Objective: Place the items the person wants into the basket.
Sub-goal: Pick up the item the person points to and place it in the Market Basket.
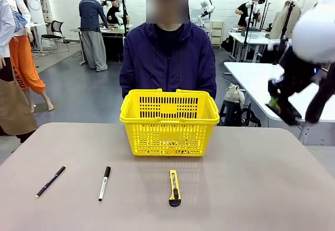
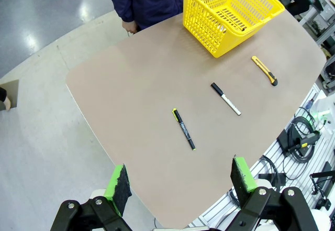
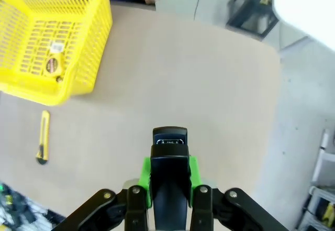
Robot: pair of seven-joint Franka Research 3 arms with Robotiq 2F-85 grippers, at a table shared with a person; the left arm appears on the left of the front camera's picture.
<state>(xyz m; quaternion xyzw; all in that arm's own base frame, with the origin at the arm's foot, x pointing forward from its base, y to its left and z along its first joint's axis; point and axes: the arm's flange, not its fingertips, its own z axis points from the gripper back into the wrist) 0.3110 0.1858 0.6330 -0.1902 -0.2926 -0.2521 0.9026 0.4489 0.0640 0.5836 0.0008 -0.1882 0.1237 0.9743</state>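
The yellow basket [image 1: 168, 122] stands at the table's far middle, right in front of the person [image 1: 167, 58] in the dark jacket. Inside it lies the round yellow tape measure [image 3: 53, 64]. The white marker with a black cap [image 1: 104, 183] rests on the near left of the table, apart from the basket [image 2: 230, 12]. My left gripper [image 2: 180, 181] hangs open high above the table's edge, well short of the marker [image 2: 225, 98]. My right gripper [image 3: 168, 176] is closed on a black object, raised off the table's right side [image 1: 276, 105].
A thin black pen with a yellow-green tip [image 1: 51, 181] lies left of the marker. A yellow-and-black utility knife [image 1: 174, 187] lies in front of the basket. Cables and gear [image 2: 301, 136] sit below the near table edge.
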